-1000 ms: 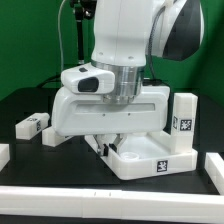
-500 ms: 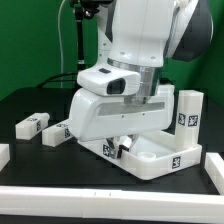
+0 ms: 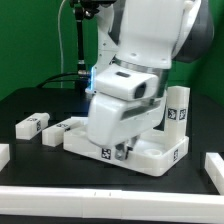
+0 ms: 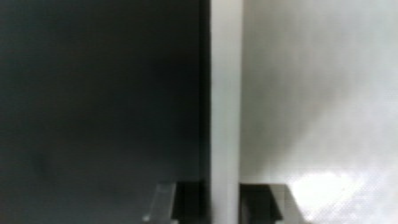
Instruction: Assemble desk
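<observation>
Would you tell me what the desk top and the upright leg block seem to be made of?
The desk top looks like white moulded plastic, smooth and matt, going by its even rimmed edges. The upright leg block looks alike; its black-and-white tag is probably a sticker.

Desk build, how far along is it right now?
Done: an upright leg stands at a corner of the desk top, seemingly fitted. In hand: the fingers are shut on the desk top's rim, which runs between them in the wrist view. Left: a loose leg and a second loose leg lie on the table; a fourth is not visible.
</observation>
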`<state>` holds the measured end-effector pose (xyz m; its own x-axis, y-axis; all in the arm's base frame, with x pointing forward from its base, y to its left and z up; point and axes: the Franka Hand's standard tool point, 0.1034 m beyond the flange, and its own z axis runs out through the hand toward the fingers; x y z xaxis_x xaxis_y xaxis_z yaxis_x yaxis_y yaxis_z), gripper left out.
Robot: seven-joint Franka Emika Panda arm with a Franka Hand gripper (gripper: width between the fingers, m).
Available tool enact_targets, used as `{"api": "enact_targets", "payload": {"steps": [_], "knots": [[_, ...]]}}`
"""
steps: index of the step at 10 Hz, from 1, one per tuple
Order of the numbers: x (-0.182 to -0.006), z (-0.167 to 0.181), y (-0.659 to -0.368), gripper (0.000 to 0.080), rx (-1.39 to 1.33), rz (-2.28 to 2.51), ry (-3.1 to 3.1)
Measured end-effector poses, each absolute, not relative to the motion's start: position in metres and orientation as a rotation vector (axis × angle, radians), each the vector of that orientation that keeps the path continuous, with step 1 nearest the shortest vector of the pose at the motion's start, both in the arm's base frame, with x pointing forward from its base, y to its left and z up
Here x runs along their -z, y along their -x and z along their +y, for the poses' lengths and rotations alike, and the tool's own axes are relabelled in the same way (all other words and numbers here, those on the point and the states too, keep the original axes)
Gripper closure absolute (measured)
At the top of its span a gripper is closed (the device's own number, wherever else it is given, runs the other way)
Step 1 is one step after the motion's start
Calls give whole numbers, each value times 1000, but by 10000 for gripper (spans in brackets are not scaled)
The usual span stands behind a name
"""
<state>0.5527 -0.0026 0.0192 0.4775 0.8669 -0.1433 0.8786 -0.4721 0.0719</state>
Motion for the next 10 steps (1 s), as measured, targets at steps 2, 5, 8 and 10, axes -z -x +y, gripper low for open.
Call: {"api": "enact_targets", "payload": {"steps": [2,5,8,10], "knots": [[-18,10,-562,732,146,1739,-2442],[-18,9,-564,733,186,2030,-2186],[-21,22,-575,734,186,2083,-2122],[-19,33,-589,736,197,2096,-2108]]}}
